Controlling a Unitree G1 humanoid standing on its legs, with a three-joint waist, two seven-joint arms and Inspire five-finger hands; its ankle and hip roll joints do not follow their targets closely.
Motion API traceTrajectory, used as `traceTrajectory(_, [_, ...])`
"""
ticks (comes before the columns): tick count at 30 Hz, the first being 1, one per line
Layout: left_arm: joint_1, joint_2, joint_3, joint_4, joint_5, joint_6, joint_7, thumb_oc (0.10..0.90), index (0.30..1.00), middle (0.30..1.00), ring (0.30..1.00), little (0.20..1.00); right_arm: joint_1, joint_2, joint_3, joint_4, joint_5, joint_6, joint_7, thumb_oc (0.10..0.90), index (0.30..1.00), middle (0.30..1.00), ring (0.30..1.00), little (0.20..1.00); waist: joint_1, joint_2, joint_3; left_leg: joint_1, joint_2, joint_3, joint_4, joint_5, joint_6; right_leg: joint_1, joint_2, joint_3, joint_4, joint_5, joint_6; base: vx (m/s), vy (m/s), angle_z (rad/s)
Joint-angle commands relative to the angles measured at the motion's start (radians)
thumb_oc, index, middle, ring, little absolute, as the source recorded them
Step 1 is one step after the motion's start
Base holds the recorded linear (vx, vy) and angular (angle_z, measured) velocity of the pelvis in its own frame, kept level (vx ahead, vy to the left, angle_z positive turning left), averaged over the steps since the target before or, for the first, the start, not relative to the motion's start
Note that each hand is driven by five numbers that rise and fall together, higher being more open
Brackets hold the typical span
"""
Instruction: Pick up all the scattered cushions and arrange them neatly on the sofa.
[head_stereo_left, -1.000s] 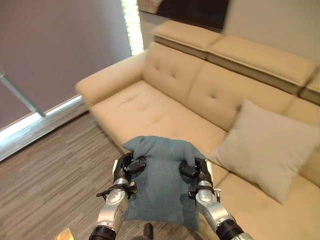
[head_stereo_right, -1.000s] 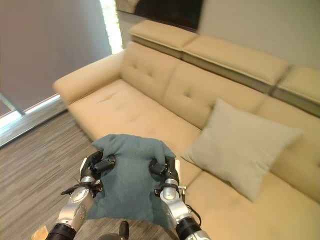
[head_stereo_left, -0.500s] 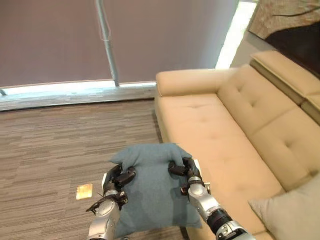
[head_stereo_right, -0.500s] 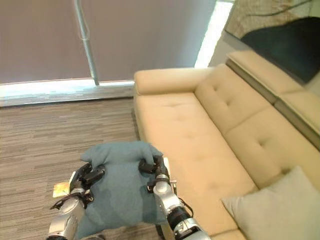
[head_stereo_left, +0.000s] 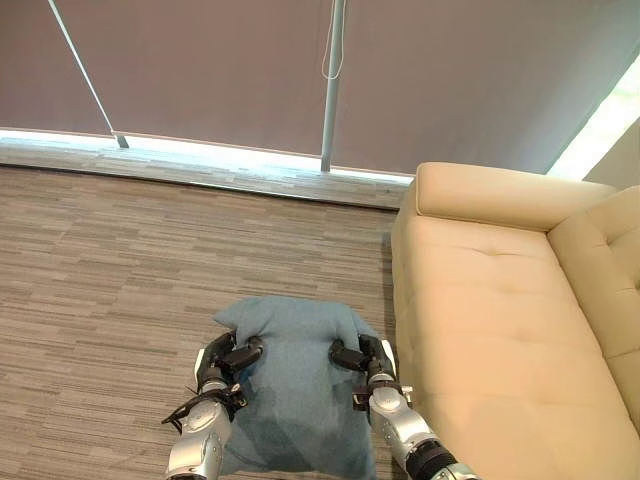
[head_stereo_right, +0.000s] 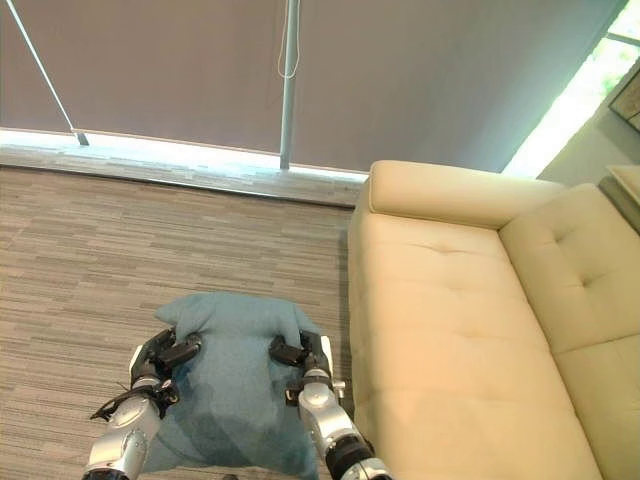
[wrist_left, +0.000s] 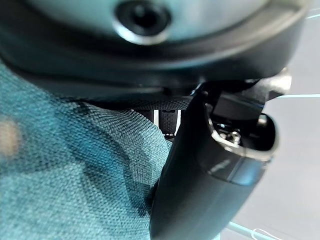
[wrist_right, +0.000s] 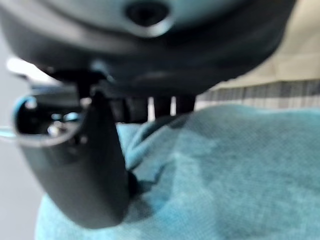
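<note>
Holding: cushion (head_stereo_left: 292, 385), teal, is gripped above the floor (head_stereo_left: 110, 270)
Left hand (head_stereo_left: 222, 358): clamped on cushion
Right hand (head_stereo_left: 362, 360): clamped on cushion
Sofa (head_stereo_left: 500, 330): beside, to the right

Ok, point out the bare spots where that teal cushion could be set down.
The sofa seat is bare from its armrest back to the tufted backrest. The floor toward the window blinds is open too. The teal cushion is gripped by the left hand and right hand.

Daylight glows under the dim window blinds (head_stereo_left: 200, 70); both wrist views are blurred.
</note>
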Motion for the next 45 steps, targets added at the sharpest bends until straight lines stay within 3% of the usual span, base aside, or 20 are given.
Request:
traceTrajectory(1, [-0.1, -0.142, -0.204, -0.094, -0.024, -0.065, -0.146, 0.4, 0.3, 0.3, 0.3, 0.3, -0.148, 0.19, 0.04, -0.088, 0.024, -0.117, 0.058, 0.4, 0.3, 0.3, 0.3, 0.3, -0.011, -0.065, -0.021, 0.084, -0.068, -0.011, 0.006, -0.137, -0.029, 0.038, 0.0, -0.004, -0.232, 0.182, 0.06, 0.46, -0.065, 0.54])
traceTrajectory(2, [-0.109, -0.145, -0.197, -0.073, -0.02, -0.067, -0.144, 0.4, 0.3, 0.3, 0.3, 0.3, -0.169, 0.187, 0.029, -0.072, 0.018, -0.125, 0.063, 0.4, 0.3, 0.3, 0.3, 0.3, -0.015, -0.083, -0.019, 0.112, -0.082, -0.018, 0.006, -0.157, -0.039, 0.008, 0.017, -0.079, -0.331, 0.236, 0.085, 0.36, -0.054, 0.36])
traceTrajectory(4, [-0.111, -0.147, -0.192, -0.064, -0.018, -0.068, -0.145, 0.4, 0.3, 0.3, 0.3, 0.3, -0.178, 0.185, 0.024, -0.067, 0.015, -0.129, 0.067, 0.4, 0.3, 0.3, 0.3, 0.3, -0.02, -0.086, -0.02, 0.125, -0.085, -0.023, 0.005, -0.165, -0.044, 0.008, 0.019, -0.111, -0.368, 0.258, 0.09, 0.39, -0.053, 0.23])
traceTrajectory(9, [-0.073, -0.17, -0.218, -0.048, -0.016, -0.062, -0.158, 0.4, 0.3, 0.3, 0.3, 0.3, -0.144, 0.171, 0.031, -0.079, 0.003, -0.12, 0.068, 0.4, 0.3, 0.3, 0.3, 0.3, -0.064, -0.085, -0.085, 0.183, -0.088, -0.066, 0.089, -0.269, -0.073, 0.06, 0.079, -0.049, -0.362, 0.248, -0.006, 0.48, -0.089, 0.33])
traceTrajectory(11, [-0.053, -0.169, -0.214, -0.055, -0.012, -0.068, -0.151, 0.4, 0.3, 0.3, 0.3, 0.3, -0.148, 0.169, 0.041, -0.077, -0.014, -0.107, 0.069, 0.4, 0.3, 0.3, 0.3, 0.3, -0.067, -0.075, -0.092, 0.142, -0.03, -0.032, 0.326, -0.246, -0.137, 0.106, 0.103, -0.064, -0.345, 0.219, -0.043, 0.44, -0.239, -0.01])
traceTrajectory(12, [-0.039, -0.153, -0.202, -0.073, -0.002, -0.068, -0.149, 0.4, 0.3, 0.3, 0.3, 0.3, -0.161, 0.171, 0.037, -0.066, -0.018, -0.101, 0.071, 0.4, 0.3, 0.3, 0.3, 0.3, -0.056, -0.078, -0.084, 0.037, 0.067, -0.011, 0.599, -0.112, -0.213, 0.162, 0.143, -0.067, -0.358, 0.192, -0.069, 0.44, -0.297, -0.06])
traceTrajectory(14, [-0.03, -0.15, -0.202, -0.082, -0.002, -0.069, -0.151, 0.4, 0.3, 0.3, 0.3, 0.3, -0.167, 0.168, 0.036, -0.068, -0.022, -0.1, 0.069, 0.4, 0.3, 0.3, 0.3, 0.3, -0.051, -0.085, -0.081, -0.01, 0.075, -0.024, 0.695, -0.077, -0.216, 0.188, 0.154, -0.068, -0.375, 0.181, -0.079, 0.27, -0.146, -0.42])
traceTrajectory(15, [-0.032, -0.155, -0.209, -0.09, -0.005, -0.067, -0.148, 0.4, 0.3, 0.3, 0.3, 0.3, -0.166, 0.162, 0.034, -0.083, -0.019, -0.095, 0.068, 0.4, 0.3, 0.3, 0.3, 0.3, -0.027, -0.102, -0.059, -0.128, 0.065, -0.063, 0.825, -0.065, -0.197, 0.234, 0.168, -0.047, -0.389, 0.155, -0.095, 0.24, -0.053, -0.63])
traceTrajectory(16, [-0.032, -0.154, -0.212, -0.09, -0.005, -0.067, -0.144, 0.4, 0.3, 0.3, 0.3, 0.3, -0.156, 0.16, 0.039, -0.101, -0.015, -0.091, 0.067, 0.4, 0.3, 0.3, 0.3, 0.3, -0.022, -0.102, -0.051, -0.185, 0.085, -0.075, 0.854, -0.103, -0.178, 0.249, 0.183, -0.044, -0.389, 0.141, -0.099, 0.31, -0.073, -0.36])
traceTrajectory(18, [-0.03, -0.151, -0.218, -0.092, -0.003, -0.066, -0.145, 0.4, 0.3, 0.3, 0.3, 0.3, -0.146, 0.16, 0.044, -0.115, -0.012, -0.089, 0.068, 0.4, 0.3, 0.3, 0.3, 0.3, -0.018, -0.115, -0.047, -0.23, 0.097, -0.082, 0.844, -0.122, -0.162, 0.26, 0.186, -0.043, -0.393, 0.134, -0.099, 0.2, -0.018, -0.06])
traceTrajectory(19, [-0.024, -0.15, -0.232, -0.104, 0.001, -0.059, -0.147, 0.4, 0.3, 0.3, 0.3, 0.3, -0.132, 0.158, 0.053, -0.129, -0.013, -0.086, 0.066, 0.4, 0.3, 0.3, 0.3, 0.3, 0.01, -0.128, -0.031, -0.29, 0.112, -0.121, 0.732, -0.176, -0.14, 0.292, 0.199, -0.023, -0.399, 0.118, -0.095, 0.18, 0.011, -0.06])
traceTrajectory(21, [-0.02, -0.147, -0.235, -0.108, 0.002, -0.057, -0.148, 0.4, 0.3, 0.3, 0.3, 0.3, -0.131, 0.159, 0.055, -0.134, -0.01, -0.082, 0.065, 0.4, 0.3, 0.3, 0.3, 0.3, 0.017, -0.137, -0.029, -0.301, 0.102, -0.147, 0.647, -0.174, -0.14, 0.299, 0.198, -0.016, -0.402, 0.115, -0.094, 0.2, 0.047, -0.12])
traceTrajectory(24, [-0.002, -0.14, -0.247, -0.116, 0.006, -0.062, -0.14, 0.4, 0.3, 0.3, 0.3, 0.3, -0.136, 0.167, 0.061, -0.133, -0.003, -0.081, 0.073, 0.4, 0.3, 0.3, 0.3, 0.3, 0.06, -0.13, -0.016, -0.296, 0.074, -0.35, 0.264, -0.046, -0.181, 0.327, 0.236, 0.053, -0.394, 0.088, -0.091, 0.29, 0.142, -0.34])
traceTrajectory(26, [0.005, -0.137, -0.244, -0.109, 0.004, -0.071, -0.134, 0.4, 0.3, 0.3, 0.3, 0.3, -0.15, 0.171, 0.061, -0.127, 0.004, -0.083, 0.079, 0.4, 0.3, 0.3, 0.3, 0.3, 0.086, -0.126, -0.009, -0.315, 0.055, -0.488, 0.142, -0.005, -0.209, 0.347, 0.258, 0.118, -0.382, 0.058, -0.096, 0.3, 0.221, -0.83])
traceTrajectory(27, [0.013, -0.136, -0.255, -0.096, 0.012, -0.073, -0.124, 0.4, 0.3, 0.3, 0.3, 0.3, -0.146, 0.175, 0.066, -0.115, 0.002, -0.084, 0.082, 0.4, 0.3, 0.3, 0.3, 0.3, 0.089, -0.11, -0.022, -0.282, 0.063, -0.504, 0.08, 0.027, -0.208, 0.375, 0.271, 0.155, -0.387, 0.038, -0.086, 0.24, 0.242, -1.14])
traceTrajectory(31, [0.018, -0.135, -0.27, -0.09, 0.014, -0.066, -0.1, 0.4, 0.3, 0.3, 0.3, 0.3, -0.122, 0.174, 0.063, -0.127, 0.006, -0.084, 0.078, 0.4, 0.3, 0.3, 0.3, 0.3, 0.093, -0.096, -0.054, -0.204, 0.04, -0.473, 0.052, 0.084, -0.187, 0.397, 0.245, 0.194, -0.342, 0.016, -0.046, 0.24, 0.457, -0.79])
traceTrajectory(35, [0.019, -0.125, -0.271, -0.094, 0.016, -0.067, -0.079, 0.4, 0.3, 0.3, 0.3, 0.3, -0.122, 0.168, 0.063, -0.142, -0.002, -0.086, 0.089, 0.4, 0.3, 0.3, 0.3, 0.3, 0.094, -0.085, -0.083, -0.116, 0.006, -0.383, 0.027, 0.081, -0.122, 0.327, 0.177, 0.227, -0.129, 0.034, 0.016, 0.15, 0.347, -0.47])
traceTrajectory(37, [0.018, -0.126, -0.259, -0.104, 0.01, -0.077, -0.059, 0.4, 0.3, 0.3, 0.3, 0.3, -0.129, 0.17, 0.059, -0.147, -0.006, -0.095, 0.094, 0.4, 0.3, 0.3, 0.3, 0.3, 0.102, -0.076, -0.088, -0.079, -0.001, -0.303, 0.018, 0.062, -0.091, 0.29, 0.079, 0.145, -0.021, 0.091, 0.049, 0.17, 0.388, -0.66])
traceTrajectory(38, [0.019, -0.131, -0.246, -0.105, 0.016, -0.081, -0.046, 0.4, 0.3, 0.3, 0.3, 0.3, -0.124, 0.174, 0.059, -0.151, -0.012, -0.103, 0.102, 0.4, 0.3, 0.3, 0.3, 0.3, 0.098, -0.07, -0.091, -0.044, -0.004, -0.247, 0.007, 0.038, -0.079, 0.277, 0.002, 0.044, 0.005, 0.127, 0.052, 0.14, 0.281, -0.81])
traceTrajectory(45, [0.014, -0.135, -0.218, -0.106, 0.031, -0.098, -0.03, 0.4, 0.3, 0.3, 0.3, 0.3, -0.087, 0.152, 0.059, -0.175, -0.041, -0.121, 0.096, 0.4, 0.3, 0.3, 0.3, 0.3, 0.067, -0.054, -0.077, 0.037, -0.018, -0.104, -0.008, -0.017, -0.063, 0.241, -0.052, -0.185, -0.175, 0.173, 0.049, 0.11, 0.111, -0.78])
